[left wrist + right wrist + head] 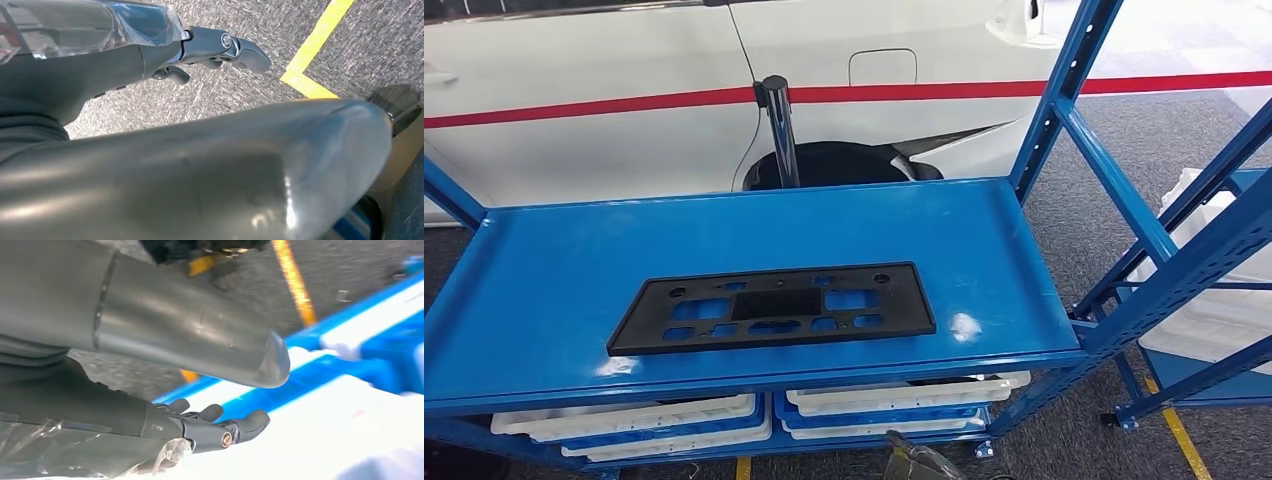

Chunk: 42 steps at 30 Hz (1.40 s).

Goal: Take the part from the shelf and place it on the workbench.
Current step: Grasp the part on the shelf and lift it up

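Note:
A flat black plastic part [774, 308] with several cut-outs lies in the middle of the blue shelf top [544, 290], its long side running across the head view. Nothing touches it. In the left wrist view my left hand [210, 47] hangs over grey floor, fingers stretched out and holding nothing. My right hand [210, 427] in the right wrist view also has its fingers extended and empty, low beside the blue shelf frame [350, 370] and the white trays [325, 440].
White trays [904, 395] sit on the lower shelf level. A white car [624, 60] and a black post [779, 130] stand behind the shelf. Another blue rack [1204, 250] stands to the right. Yellow floor lines [1179, 435] mark the grey carpet.

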Motion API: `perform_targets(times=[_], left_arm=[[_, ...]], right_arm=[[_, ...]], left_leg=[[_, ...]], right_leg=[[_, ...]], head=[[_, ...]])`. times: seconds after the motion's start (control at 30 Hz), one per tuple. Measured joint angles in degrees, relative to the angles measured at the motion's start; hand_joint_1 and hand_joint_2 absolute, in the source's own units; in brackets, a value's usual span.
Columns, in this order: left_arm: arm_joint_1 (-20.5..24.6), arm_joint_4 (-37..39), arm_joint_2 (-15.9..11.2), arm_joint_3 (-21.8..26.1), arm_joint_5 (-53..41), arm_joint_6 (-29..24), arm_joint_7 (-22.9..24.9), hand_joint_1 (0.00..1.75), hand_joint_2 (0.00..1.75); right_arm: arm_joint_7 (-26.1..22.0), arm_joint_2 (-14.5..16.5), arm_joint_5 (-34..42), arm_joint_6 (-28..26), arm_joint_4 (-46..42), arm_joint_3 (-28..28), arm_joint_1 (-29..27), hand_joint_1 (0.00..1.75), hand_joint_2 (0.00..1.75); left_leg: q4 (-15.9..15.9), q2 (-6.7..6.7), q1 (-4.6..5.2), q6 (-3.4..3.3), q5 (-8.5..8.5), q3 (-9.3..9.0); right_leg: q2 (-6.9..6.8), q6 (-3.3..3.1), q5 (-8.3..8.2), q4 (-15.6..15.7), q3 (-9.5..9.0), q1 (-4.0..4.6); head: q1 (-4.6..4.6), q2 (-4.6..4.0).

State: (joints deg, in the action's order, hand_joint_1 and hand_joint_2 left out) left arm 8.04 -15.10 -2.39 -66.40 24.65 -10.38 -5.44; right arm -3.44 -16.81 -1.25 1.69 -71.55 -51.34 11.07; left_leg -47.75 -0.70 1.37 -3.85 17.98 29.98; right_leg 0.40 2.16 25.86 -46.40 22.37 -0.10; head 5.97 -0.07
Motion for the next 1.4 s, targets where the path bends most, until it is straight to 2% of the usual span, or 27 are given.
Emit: perform_targets(times=[0.1, 0.37, 0.57, 0.77, 1.0, 1.07, 1.13, 1.2, 1.3, 1.4], left_arm=[[0.03, 0.00, -0.02, 0.14, -0.24, 0.16, 0.10, 0.00, 0.00], [0.69, 0.00, -0.02, 0.19, -2.11, 0.78, 0.55, 0.00, 0.00], [1.13, 0.00, -0.02, 0.19, -3.66, 1.27, 1.30, 0.00, 0.00], [1.52, 0.00, -0.02, 0.19, -4.26, 1.32, 1.73, 0.00, 0.00], [1.56, 0.00, -0.04, 0.19, -4.40, 1.09, 2.30, 0.00, 0.00], [1.55, 0.00, -0.04, 0.20, -4.52, 1.03, 2.35, 0.00, 0.00], [1.54, 0.00, -0.04, 0.23, -4.68, 0.93, 2.40, 0.00, 0.00], [1.49, 0.00, -0.04, 0.27, -4.74, 0.71, 2.47, 0.00, 0.00], [1.32, 0.00, -0.04, 0.40, -4.69, 0.30, 2.41, 0.00, 0.00], [0.95, 0.00, -0.04, 0.85, -4.37, -0.07, 2.19, 0.00, 0.00]], right_arm=[[0.33, -1.71, 1.37, 2.98, -5.00, 0.76, -0.24, 0.00, 0.00], [6.68, -7.16, 3.64, 12.71, -13.21, 0.30, -0.19, 0.00, 0.00], [7.12, -10.24, 10.30, 16.92, -17.69, -1.46, 0.01, 0.00, 0.00], [2.26, -12.06, 16.31, 17.99, -21.33, -3.11, 0.01, 0.00, 0.00], [-12.91, -11.81, 24.79, 19.83, -26.07, -2.42, -0.69, 0.00, 0.00], [-15.01, -11.50, 25.70, 20.47, -27.35, -1.55, -1.00, 0.00, 0.87], [-16.48, -11.17, 26.41, 21.09, -28.52, -0.65, -1.45, 0.00, 0.87], [-19.09, -10.57, 27.53, 21.88, -29.63, 0.65, -2.14, 0.00, 0.00], [-22.49, -9.17, 29.89, 22.59, -31.30, 3.58, -3.28, 0.00, 0.00], [-23.23, -7.62, 32.02, 22.52, -32.70, 6.99, -4.14, 0.00, 0.00]], left_leg=[[0.01, 0.00, -0.03, 0.03, -0.02, -0.09], [0.05, 0.00, -0.04, 0.08, -0.06, -0.18], [0.06, -0.01, -0.07, 0.14, -0.11, -0.21], [0.06, -0.01, -0.12, 0.17, -0.13, -0.20], [0.05, -0.01, -0.13, 0.17, -0.13, -0.17], [0.05, -0.01, -0.13, 0.17, -0.13, -0.16], [0.05, -0.01, -0.13, 0.17, -0.13, -0.14], [0.06, -0.02, -0.13, 0.17, -0.13, -0.12], [0.06, -0.02, -0.13, 0.17, -0.12, -0.10], [0.06, -0.02, -0.13, 0.17, -0.12, -0.09]], right_leg=[[0.00, -0.03, -0.02, 0.00, -0.09, 0.00], [-0.03, -0.12, -0.09, 0.00, -0.18, 0.00], [-0.05, -0.14, -0.11, 0.00, -0.20, 0.00], [-0.05, -0.18, -0.14, 0.00, -0.20, 0.01], [-0.05, -0.18, -0.13, 0.00, -0.18, 0.02], [-0.05, -0.18, -0.13, 0.00, -0.17, 0.02], [-0.05, -0.18, -0.13, 0.00, -0.16, 0.02], [-0.05, -0.18, -0.12, 0.00, -0.14, 0.02], [-0.05, -0.18, -0.12, 0.00, -0.12, 0.02], [-0.05, -0.18, -0.12, 0.00, -0.11, 0.02]], head=[[0.00, 0.00], [0.00, 0.00], [-0.02, 0.00], [-0.02, 0.00], [-0.02, 0.00], [-0.02, 0.00], [-0.02, 0.00], [-0.02, 0.00], [-0.02, 0.00], [-0.02, 0.00]])
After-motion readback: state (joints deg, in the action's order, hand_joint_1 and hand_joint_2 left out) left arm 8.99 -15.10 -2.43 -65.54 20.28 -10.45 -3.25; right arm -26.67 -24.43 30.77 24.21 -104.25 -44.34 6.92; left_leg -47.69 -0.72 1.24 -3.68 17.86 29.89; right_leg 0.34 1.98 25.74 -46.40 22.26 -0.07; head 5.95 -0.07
